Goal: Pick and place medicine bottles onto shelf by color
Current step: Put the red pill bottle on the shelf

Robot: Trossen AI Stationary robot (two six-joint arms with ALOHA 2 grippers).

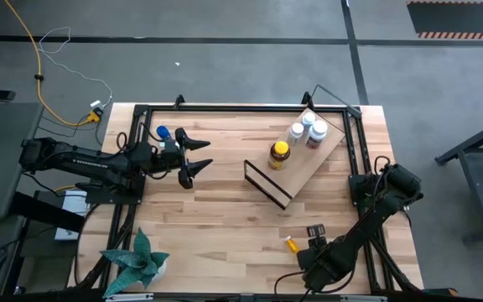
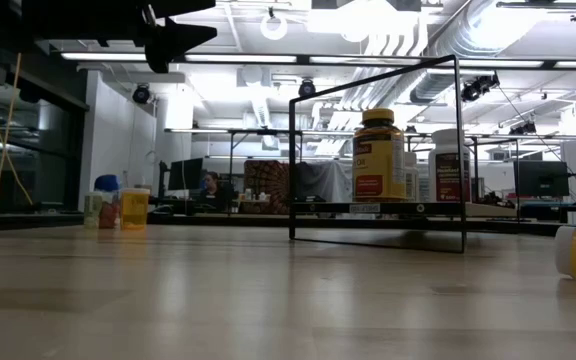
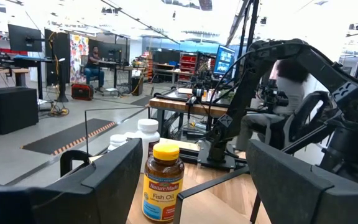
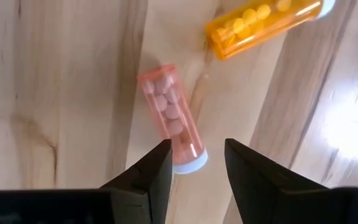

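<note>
The shelf [image 1: 304, 164] stands at the table's far right. It bears an amber bottle with a yellow cap [image 1: 279, 154] and three white bottles [image 1: 307, 130]. A blue-capped bottle [image 1: 163, 132] stands among other small ones [image 2: 118, 208] by the left arm. Two small vials lie on their sides near the table's front right: a pink one [image 4: 169, 115] with a white cap [image 4: 190, 163] and an orange one [image 4: 263, 25]. My right gripper [image 4: 197, 155] points straight down, open, just above the pink vial's cap end. My left gripper [image 1: 195, 156] hovers open and level at the table's left, facing the shelf.
A potted plant [image 1: 141, 260] stands at the near left corner. A black wire frame [image 1: 241, 107] runs along the table's far edge and sides. Bare tabletop [image 1: 225, 210] lies between the two arms. A person sits at a desk in the room behind [image 3: 94, 62].
</note>
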